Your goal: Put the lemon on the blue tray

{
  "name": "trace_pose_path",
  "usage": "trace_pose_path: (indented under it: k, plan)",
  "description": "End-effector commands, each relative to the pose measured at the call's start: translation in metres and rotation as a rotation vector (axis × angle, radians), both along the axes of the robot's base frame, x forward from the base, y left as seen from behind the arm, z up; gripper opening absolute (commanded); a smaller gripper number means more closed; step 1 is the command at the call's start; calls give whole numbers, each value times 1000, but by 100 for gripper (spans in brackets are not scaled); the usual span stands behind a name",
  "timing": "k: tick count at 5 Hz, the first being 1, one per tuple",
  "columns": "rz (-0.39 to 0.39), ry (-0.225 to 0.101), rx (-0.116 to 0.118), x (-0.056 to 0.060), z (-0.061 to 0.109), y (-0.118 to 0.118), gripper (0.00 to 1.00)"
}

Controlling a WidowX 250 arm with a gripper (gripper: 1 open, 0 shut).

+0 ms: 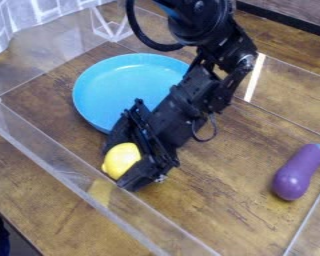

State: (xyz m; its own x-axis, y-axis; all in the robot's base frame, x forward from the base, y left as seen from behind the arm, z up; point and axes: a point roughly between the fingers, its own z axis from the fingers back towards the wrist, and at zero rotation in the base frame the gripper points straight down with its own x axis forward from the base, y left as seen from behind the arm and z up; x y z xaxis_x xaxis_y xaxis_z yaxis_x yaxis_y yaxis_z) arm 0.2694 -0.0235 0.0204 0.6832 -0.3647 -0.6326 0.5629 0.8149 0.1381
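The lemon (120, 161) is clamped by the gripper (131, 164) at 6 o'clock of the blue tray (103, 90), outside its rim.

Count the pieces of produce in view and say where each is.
2. The lemon sits in the gripper, just off the blue tray. The eggplant lies at right.

The black arm (210, 60) slants down from the upper middle toward the lower left, bent at a joint near the top. Its hand (131, 160) sits low over the desk (243, 215) — fingers (147, 180) closed around the lemon (120, 160), one at each side.
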Motion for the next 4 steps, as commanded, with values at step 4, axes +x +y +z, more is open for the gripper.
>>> trace_pose_path:
  k: [4]
  plan:
    - [83, -69, 8, 15, 14, 26, 0]
